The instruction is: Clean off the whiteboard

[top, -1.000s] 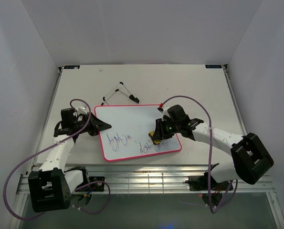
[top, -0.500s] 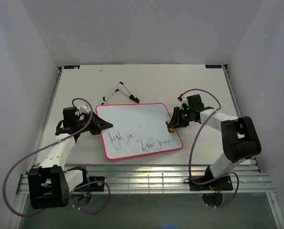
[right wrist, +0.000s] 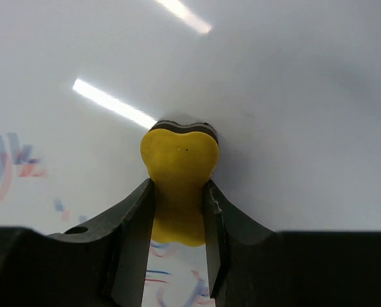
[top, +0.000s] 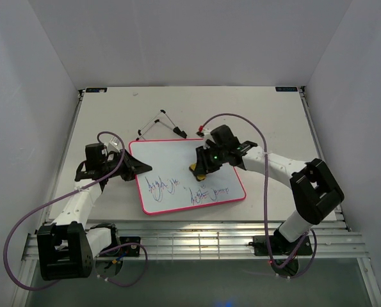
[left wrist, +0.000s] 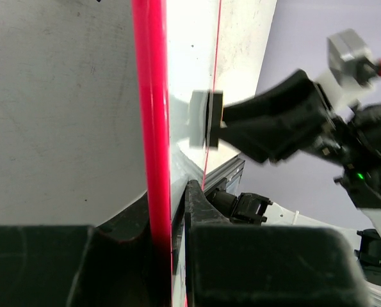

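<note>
The whiteboard, white with a pink-red rim, is held tilted above the table with blue-purple scribbles along its near part. My left gripper is shut on the board's left rim; the left wrist view shows the red rim pinched between the jaws. My right gripper is shut on a yellow eraser block, which presses on the board near its middle, just above the writing. In the right wrist view the eraser sits squeezed between the fingers on the white surface, with scribbles at the left and below.
A thin black wire stand lies folded on the table behind the board. Grey walls enclose the table on the left, right and back. A metal rail runs along the near edge.
My right gripper, holding the eraser, swung from the writing out to the board's right edge, then back left to the board's middle. The left gripper stayed on the rim.
</note>
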